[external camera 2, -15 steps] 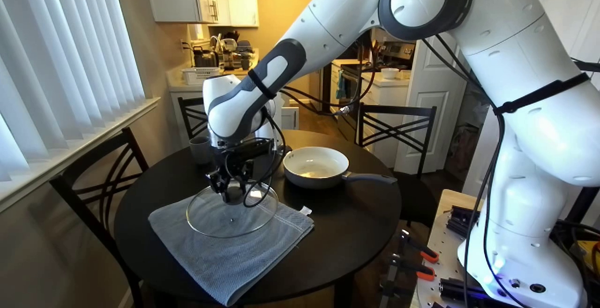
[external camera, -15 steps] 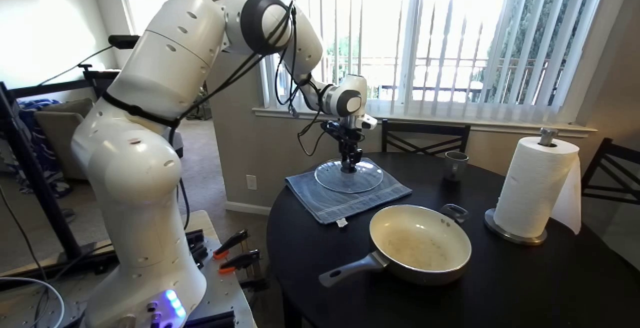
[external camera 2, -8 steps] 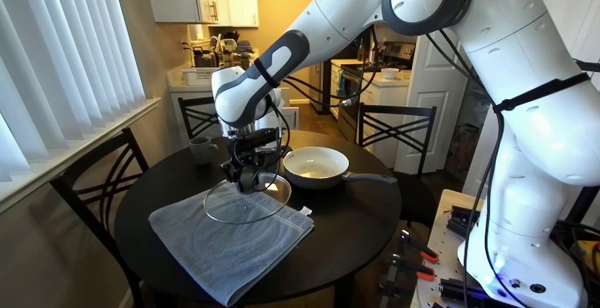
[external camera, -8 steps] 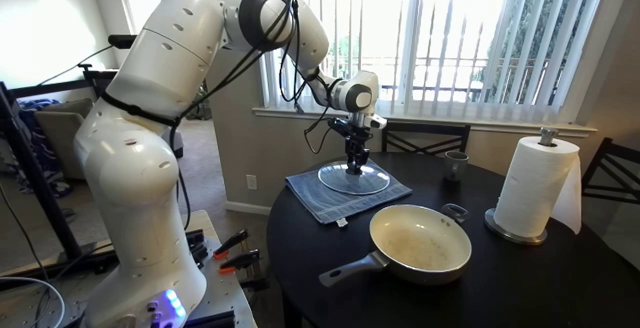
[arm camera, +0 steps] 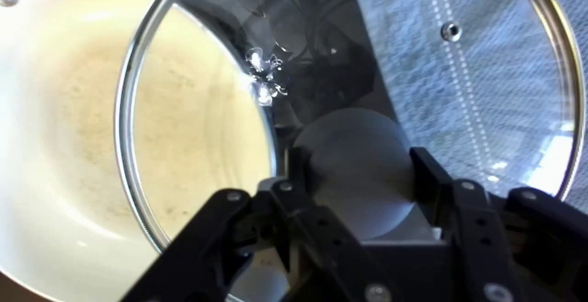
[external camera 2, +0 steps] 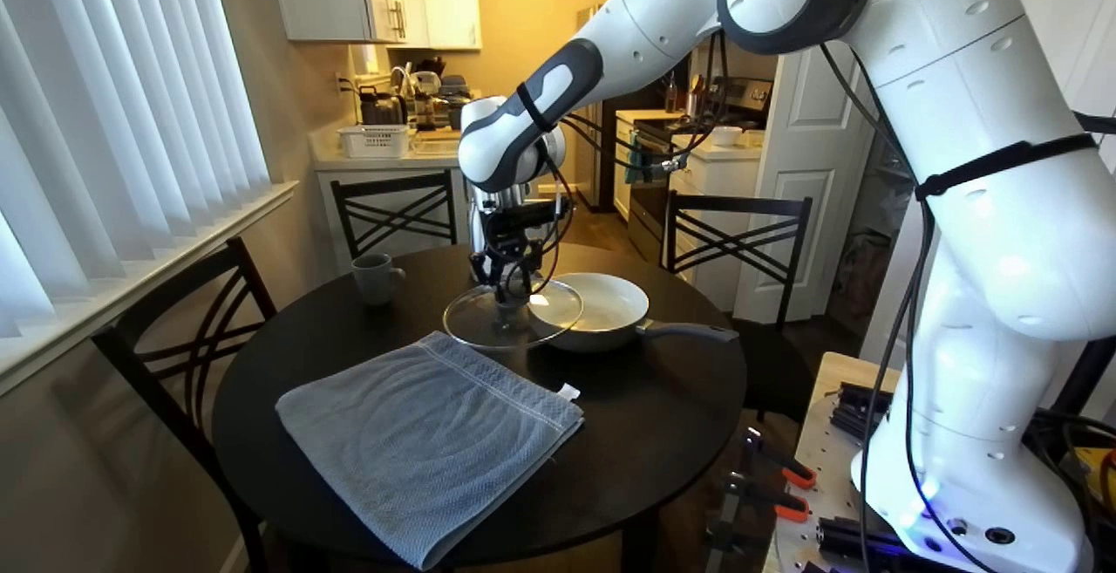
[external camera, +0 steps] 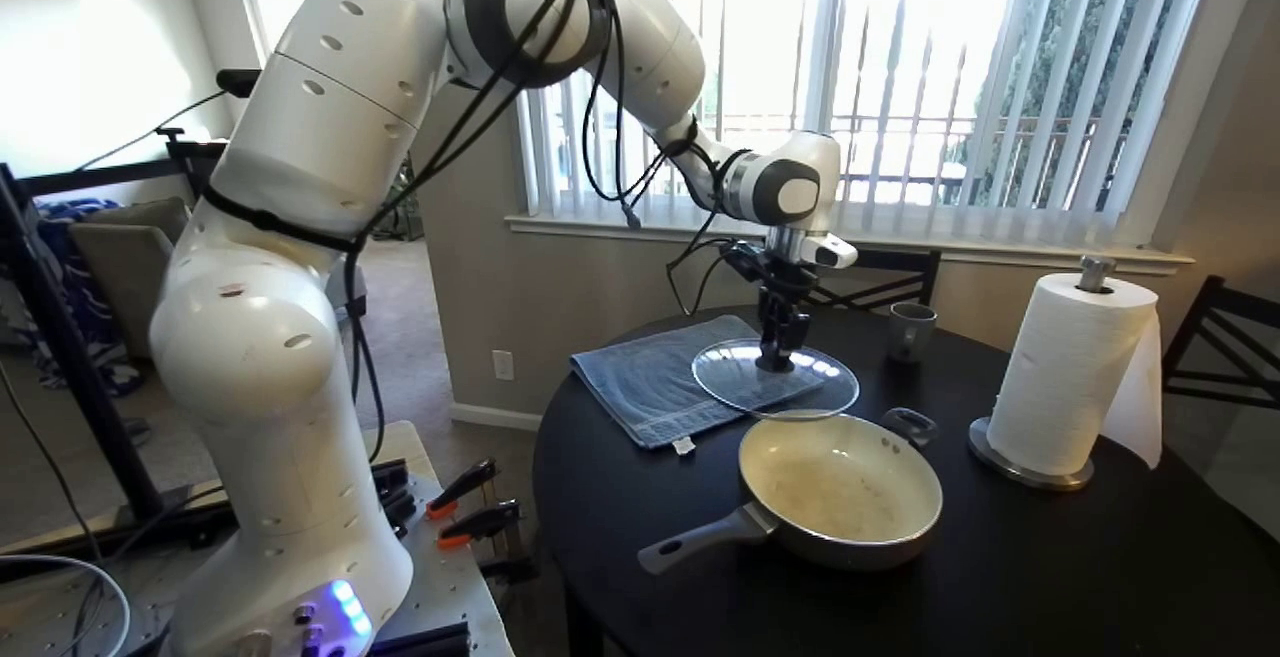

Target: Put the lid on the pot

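The lid (external camera: 728, 387) is round clear glass with a metal rim and a dark knob. My gripper (external camera: 778, 355) is shut on its knob, with one finger on each side of it in the wrist view (arm camera: 360, 168). The lid hangs nearly level above the table, between the cloth and the pot. The pot (external camera: 845, 497) is a cream-lined pan with a dark handle (external camera: 700, 540). It stands open, and its interior fills the left of the wrist view (arm camera: 69, 155). The lid's edge overlaps the pot's rim in both exterior views (external camera 2: 484, 324).
A grey-blue cloth (external camera 2: 418, 460) lies on the dark round table (external camera 2: 610, 442). A grey mug (external camera 2: 375, 279) stands near the far edge. A paper-towel roll (external camera: 1075, 377) on a stand is beyond the pot. A small loop handle (external camera: 908, 425) sticks out from the pot's side.
My gripper has carried the lid from over the cloth toward the pot, past the cloth's edge. The lid stays held by its knob. The pot and cloth have not moved.
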### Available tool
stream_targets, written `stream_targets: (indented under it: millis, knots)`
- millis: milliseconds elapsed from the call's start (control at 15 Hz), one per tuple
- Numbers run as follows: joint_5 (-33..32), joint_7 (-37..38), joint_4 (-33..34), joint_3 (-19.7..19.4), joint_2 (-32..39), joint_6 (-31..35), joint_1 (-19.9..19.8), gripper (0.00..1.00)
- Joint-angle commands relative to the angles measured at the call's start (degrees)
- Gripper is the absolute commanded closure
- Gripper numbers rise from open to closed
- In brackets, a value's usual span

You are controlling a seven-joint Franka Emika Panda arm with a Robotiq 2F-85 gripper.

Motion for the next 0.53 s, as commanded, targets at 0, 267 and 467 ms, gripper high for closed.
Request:
stream_targets:
  millis: [0, 267, 467]
  knots:
    - [1.6, -1.6, -2.7, -1.4, -2.7, -2.2, -2.9, 0.66]
    - [2.2, -1.3, -4.7, -2.4, -2.6, -2.0, -5.4, 0.66]
    - [5.7, -1.8, -7.4, -2.5, -3.4, -0.7, -8.0, 0.66]
